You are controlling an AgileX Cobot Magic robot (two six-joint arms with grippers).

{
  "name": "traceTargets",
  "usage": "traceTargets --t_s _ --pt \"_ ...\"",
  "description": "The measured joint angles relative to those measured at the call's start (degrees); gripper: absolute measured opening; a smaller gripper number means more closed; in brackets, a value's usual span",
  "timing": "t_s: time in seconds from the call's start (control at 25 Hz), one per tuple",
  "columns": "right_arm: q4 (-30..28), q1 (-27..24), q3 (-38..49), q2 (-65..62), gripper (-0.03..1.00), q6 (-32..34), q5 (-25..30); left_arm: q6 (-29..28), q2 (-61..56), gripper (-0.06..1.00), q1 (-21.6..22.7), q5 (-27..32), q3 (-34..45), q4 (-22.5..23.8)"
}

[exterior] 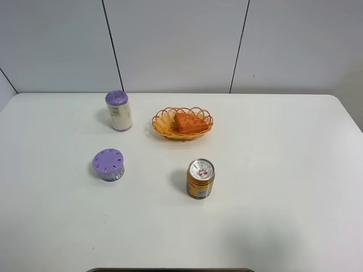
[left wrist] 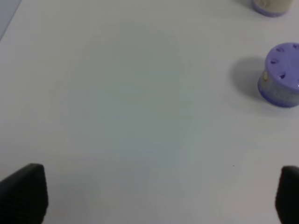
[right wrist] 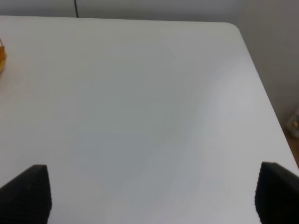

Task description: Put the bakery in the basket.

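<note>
The orange-brown wedge-shaped bakery [exterior: 190,122] lies inside the orange-yellow wicker basket [exterior: 163,120] at the back middle of the table. Neither gripper shows in the exterior high view. My left gripper [left wrist: 154,198] is open and empty over bare table, its black fingertips [left wrist: 25,193] wide apart. My right gripper [right wrist: 152,196] is open and empty too, fingertips [right wrist: 28,193] wide apart, far from the basket, whose rim just shows at the edge of the right wrist view [right wrist: 2,58].
An orange drink can [exterior: 201,178] stands in front of the basket. A short purple-lidded tub [exterior: 109,165] [left wrist: 281,74] sits at front left, a taller purple-capped container [exterior: 118,110] behind it. The table's right edge [right wrist: 261,88] is near the right gripper.
</note>
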Motion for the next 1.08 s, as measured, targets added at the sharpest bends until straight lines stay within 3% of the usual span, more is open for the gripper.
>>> traceTargets --t_s 1.08 --pt "0.0 1.04 0.0 0.0 0.86 0.0 0.0 0.0 0.0 0.99 0.0 0.0 0.0 0.0"
